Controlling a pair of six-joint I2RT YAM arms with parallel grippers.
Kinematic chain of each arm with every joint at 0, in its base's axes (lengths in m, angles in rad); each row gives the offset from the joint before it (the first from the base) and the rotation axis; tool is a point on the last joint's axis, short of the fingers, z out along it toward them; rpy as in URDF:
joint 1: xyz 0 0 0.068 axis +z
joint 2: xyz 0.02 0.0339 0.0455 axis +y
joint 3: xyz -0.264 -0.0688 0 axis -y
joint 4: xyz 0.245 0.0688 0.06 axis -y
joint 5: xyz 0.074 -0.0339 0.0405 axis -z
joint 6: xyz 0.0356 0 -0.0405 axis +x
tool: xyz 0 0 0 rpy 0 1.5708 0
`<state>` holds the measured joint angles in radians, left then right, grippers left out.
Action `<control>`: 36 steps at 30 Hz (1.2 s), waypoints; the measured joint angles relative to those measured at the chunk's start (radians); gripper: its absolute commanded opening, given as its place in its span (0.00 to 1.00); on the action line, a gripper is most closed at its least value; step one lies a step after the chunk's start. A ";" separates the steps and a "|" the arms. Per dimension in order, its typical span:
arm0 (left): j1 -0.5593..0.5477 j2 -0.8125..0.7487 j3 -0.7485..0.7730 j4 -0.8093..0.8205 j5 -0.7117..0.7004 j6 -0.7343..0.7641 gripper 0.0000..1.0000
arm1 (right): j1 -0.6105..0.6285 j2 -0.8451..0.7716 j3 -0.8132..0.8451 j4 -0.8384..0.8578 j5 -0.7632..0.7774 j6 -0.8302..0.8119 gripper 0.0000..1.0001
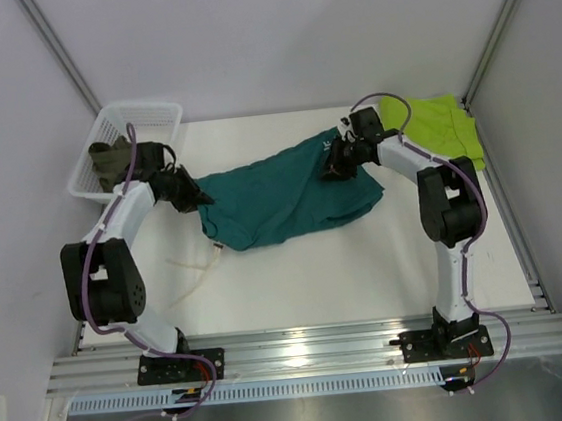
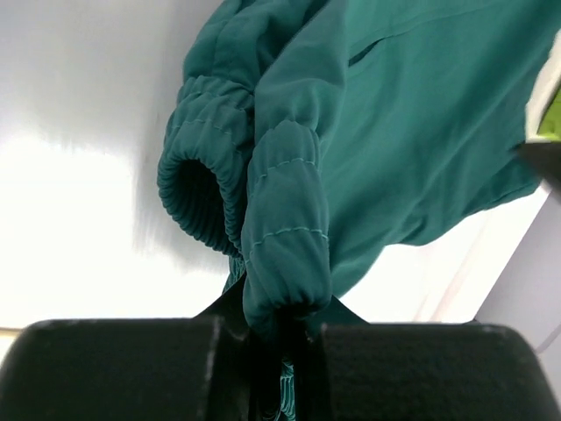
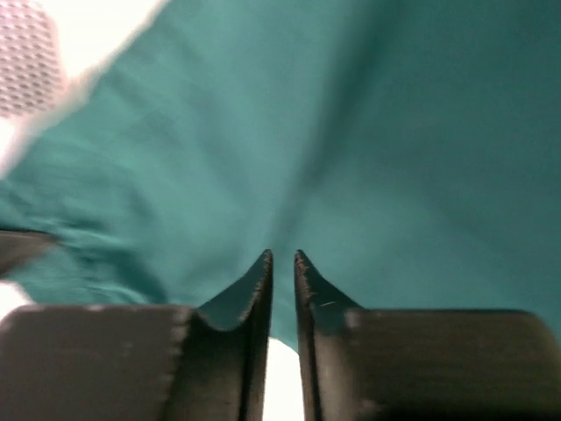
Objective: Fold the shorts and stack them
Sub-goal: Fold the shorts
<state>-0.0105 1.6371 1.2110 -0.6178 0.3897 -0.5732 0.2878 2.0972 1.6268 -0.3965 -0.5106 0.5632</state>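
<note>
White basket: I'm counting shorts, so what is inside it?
A crumpled dark olive pair lies inside the basket; anything beneath that pair is covered.

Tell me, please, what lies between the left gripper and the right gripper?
The teal shorts span that stretch, held at the left end by the left gripper only; the top external view shows this.

No legible text, label, brand or number in any view; none readable on teal shorts (image 1: 279, 196).
</note>
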 measured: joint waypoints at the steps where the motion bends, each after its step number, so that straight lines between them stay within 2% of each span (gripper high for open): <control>1: 0.005 0.000 0.019 -0.015 -0.001 0.007 0.00 | -0.007 -0.009 -0.027 -0.006 0.007 -0.010 0.32; 4: 0.031 0.000 0.081 -0.056 -0.006 0.032 0.00 | -0.030 -0.053 -0.120 -0.031 0.016 -0.030 0.35; 10: 0.056 0.010 0.141 -0.102 -0.021 0.064 0.00 | -0.125 -0.235 -0.248 -0.074 0.035 -0.054 0.52; 16: 0.057 0.054 0.145 -0.108 -0.021 0.086 0.00 | -0.203 -0.421 -0.302 -0.125 0.069 -0.096 0.60; 21: 0.057 0.078 0.145 -0.111 -0.022 0.104 0.00 | -0.215 -0.397 -0.305 -0.138 0.068 -0.132 0.61; 30: 0.057 0.080 0.146 -0.114 -0.025 0.118 0.00 | -0.219 -0.221 -0.262 -0.160 0.057 -0.176 0.59; 36: 0.057 0.080 0.146 -0.122 -0.029 0.130 0.00 | -0.214 -0.187 -0.238 -0.145 0.062 -0.175 0.59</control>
<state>0.0463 1.7172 1.3567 -0.7399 0.3607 -0.4427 0.0742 1.9102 1.3888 -0.5415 -0.4488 0.3878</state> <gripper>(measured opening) 0.098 0.595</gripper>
